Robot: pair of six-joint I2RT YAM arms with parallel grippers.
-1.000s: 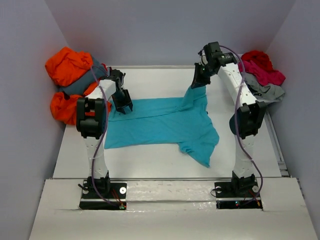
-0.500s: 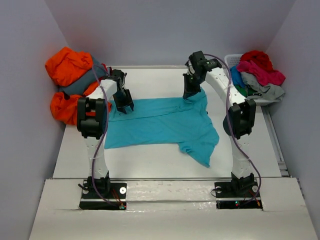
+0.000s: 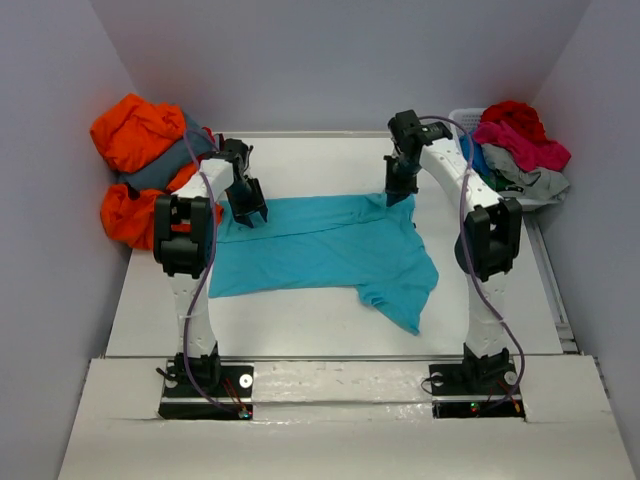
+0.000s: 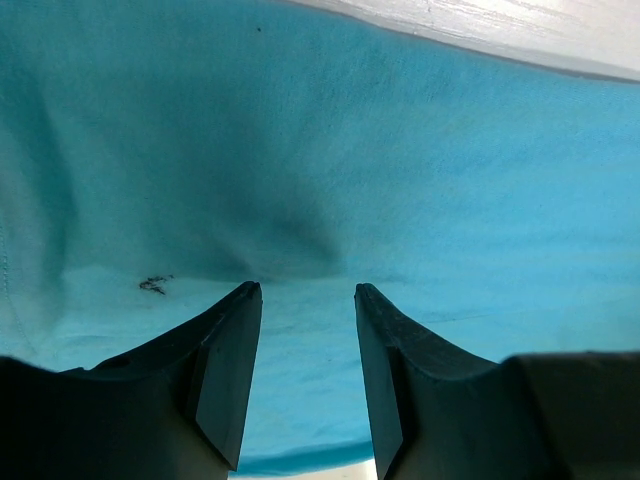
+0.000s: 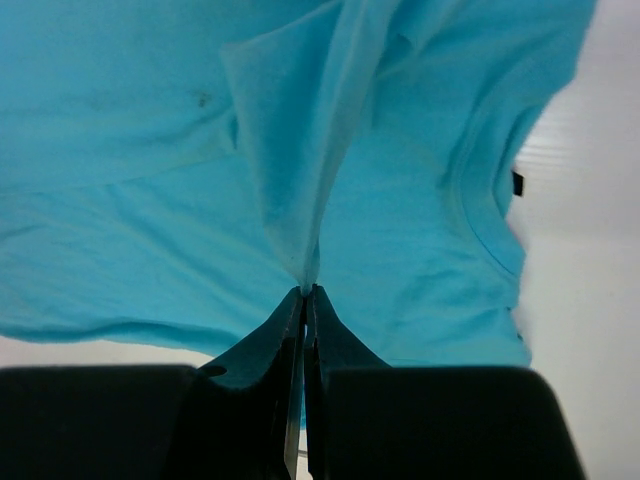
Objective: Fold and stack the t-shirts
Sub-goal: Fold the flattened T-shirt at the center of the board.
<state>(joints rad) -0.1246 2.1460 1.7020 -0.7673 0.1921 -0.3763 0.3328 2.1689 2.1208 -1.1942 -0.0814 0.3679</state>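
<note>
Fabric of the turquoise t-shirt is spread across the centre of the frame on the white table, with 1 sleeve pointed toward the lower right. A fold at its upper right edge is pinched between the closed jaws of the right gripper. The left gripper is held over the upper left corner, jaws parted and nothing gripped.

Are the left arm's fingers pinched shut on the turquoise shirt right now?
No, the left wrist view shows the left fingers spread apart over the turquoise shirt, pinching no cloth.
</note>
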